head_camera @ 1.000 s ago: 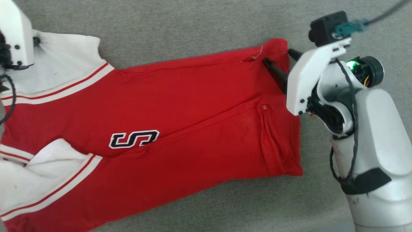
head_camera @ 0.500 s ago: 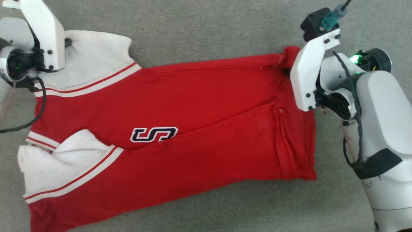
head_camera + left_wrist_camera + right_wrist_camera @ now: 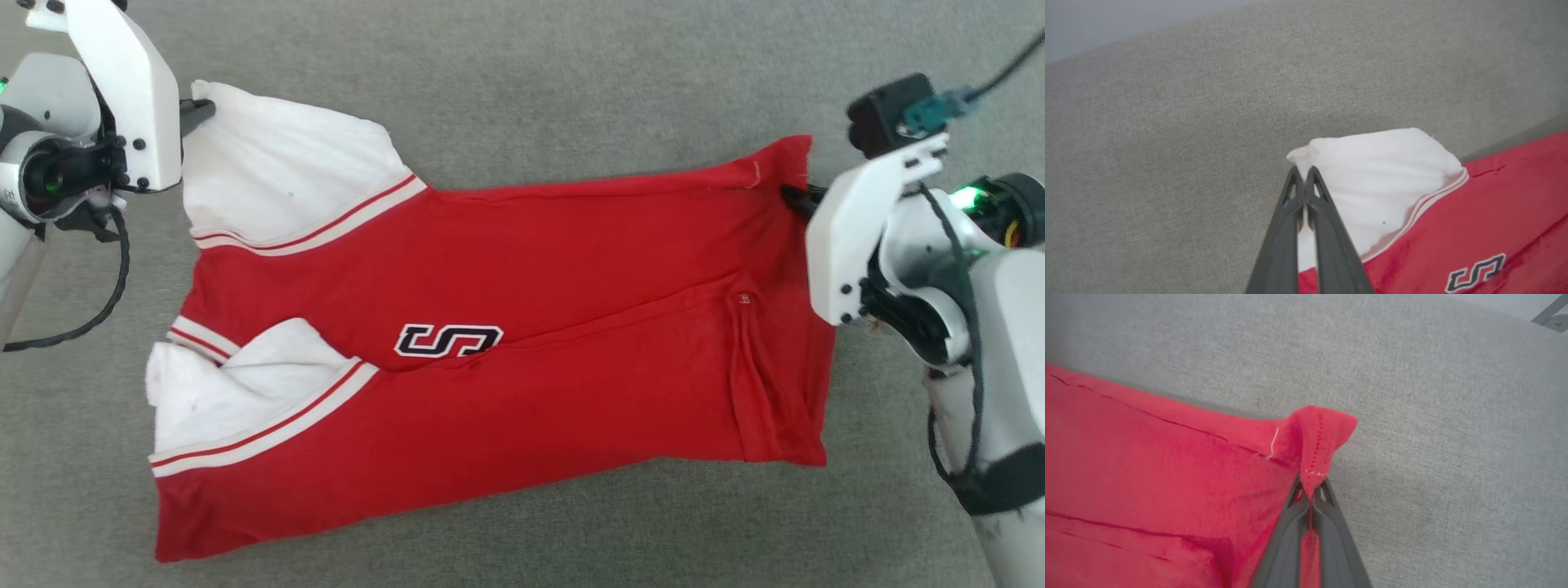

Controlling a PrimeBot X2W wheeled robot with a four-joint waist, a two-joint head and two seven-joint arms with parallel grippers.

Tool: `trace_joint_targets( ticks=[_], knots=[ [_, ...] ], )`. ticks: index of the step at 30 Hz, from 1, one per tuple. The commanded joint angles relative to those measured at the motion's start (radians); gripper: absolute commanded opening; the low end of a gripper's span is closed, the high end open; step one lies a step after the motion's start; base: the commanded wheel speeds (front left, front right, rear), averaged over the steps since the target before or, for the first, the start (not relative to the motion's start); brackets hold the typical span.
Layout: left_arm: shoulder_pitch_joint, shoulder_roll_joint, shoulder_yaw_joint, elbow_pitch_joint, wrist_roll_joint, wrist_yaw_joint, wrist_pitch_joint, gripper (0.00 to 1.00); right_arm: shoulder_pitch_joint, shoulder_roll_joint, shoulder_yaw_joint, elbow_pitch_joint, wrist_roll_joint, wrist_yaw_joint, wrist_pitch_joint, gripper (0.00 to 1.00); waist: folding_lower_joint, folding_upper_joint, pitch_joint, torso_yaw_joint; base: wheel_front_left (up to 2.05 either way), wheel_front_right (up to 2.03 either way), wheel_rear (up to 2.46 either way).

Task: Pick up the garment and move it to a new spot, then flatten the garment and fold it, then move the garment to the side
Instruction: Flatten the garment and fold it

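The garment (image 3: 522, 327), a red T-shirt with white sleeves, striped trim and a dark print, lies stretched across the grey fabric surface. My left gripper (image 3: 200, 108) is shut on the tip of the far white sleeve (image 3: 1372, 179); in the left wrist view its fingers (image 3: 1306, 192) pinch the white cloth. At the shirt's far hem corner (image 3: 1318, 433) my right gripper (image 3: 792, 196) is shut on the red cloth, which shows pinched between the closed fingers (image 3: 1310, 498) in the right wrist view. The near sleeve (image 3: 237, 400) is folded over the body.
Grey upholstery-like fabric (image 3: 522, 82) lies under and around the shirt on all sides. A metal frame piece (image 3: 1551, 312) shows past the surface's far edge in the right wrist view. My pale right forearm (image 3: 996, 367) stands at the right.
The right gripper has closed on the hem corner, where its fingers stood spread a second ago. The head camera has shifted, so the whole shirt sits further right in view.
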Motion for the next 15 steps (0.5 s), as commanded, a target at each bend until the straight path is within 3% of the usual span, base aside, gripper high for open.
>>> trace_joint_targets(
  ticks=[1,7,15],
  knots=[
    [0.027,0.016,0.004,-0.037,-0.009,0.013,0.004,0.0,0.032,-0.014,-0.009,-0.026,-0.009,0.0,-0.022,0.0,0.0,0.0,-0.026,0.019,0.0,0.0,0.0],
    [0.099,0.088,0.011,-0.233,-0.033,0.073,0.023,0.0,0.111,-0.067,-0.008,-0.14,-0.002,0.0,-0.074,0.0,0.0,0.0,-0.057,0.039,0.0,0.0,0.0],
    [0.243,0.224,0.019,-0.58,-0.072,0.212,0.057,0.0,0.217,-0.128,-0.017,-0.287,0.038,0.0,-0.089,0.0,0.0,0.0,-0.078,0.047,0.0,0.0,0.0]
  ],
)
